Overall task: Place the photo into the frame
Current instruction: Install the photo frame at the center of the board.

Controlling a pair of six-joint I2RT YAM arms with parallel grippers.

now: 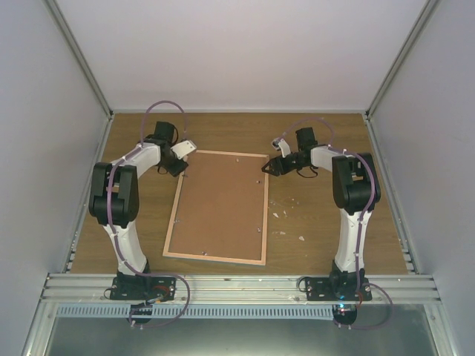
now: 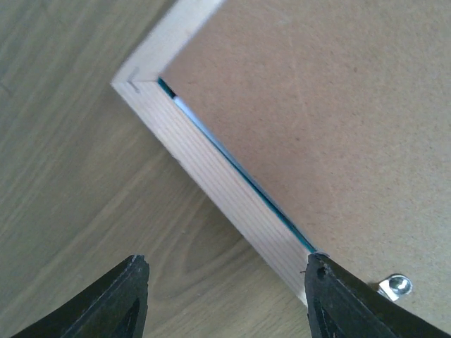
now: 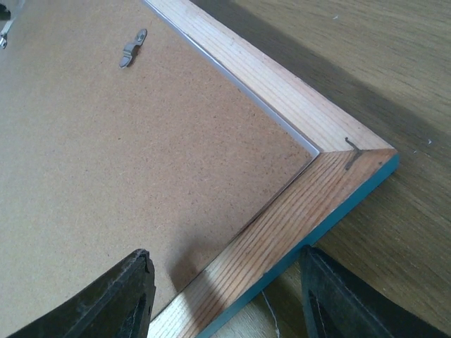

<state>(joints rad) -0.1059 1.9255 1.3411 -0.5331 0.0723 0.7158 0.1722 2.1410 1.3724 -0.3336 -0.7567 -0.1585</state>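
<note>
**Both grippers at the frame's far corners**

Your frame (image 1: 215, 257) lies face down on the table (image 1: 326, 215), brown backing board (image 1: 219, 204) up. Left gripper (image 2: 224, 269) straddles its far-left corner rail, jaws apart. Right gripper (image 3: 225, 262) straddles the far-right rail, jaws apart, teal edge between them. The photo isn't visible.

One frame (image 1: 219, 208); two arms (image 1: 119, 196) (image 1: 355, 185); one table (image 1: 326, 133); a few white scraps (image 1: 302, 239)

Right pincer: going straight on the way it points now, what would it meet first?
Most likely the frame, its wood rail near the corner: that lies between the fingers of the open right pincer, one over the backing board, one over the table. The gap above the rail is unclear.
</note>
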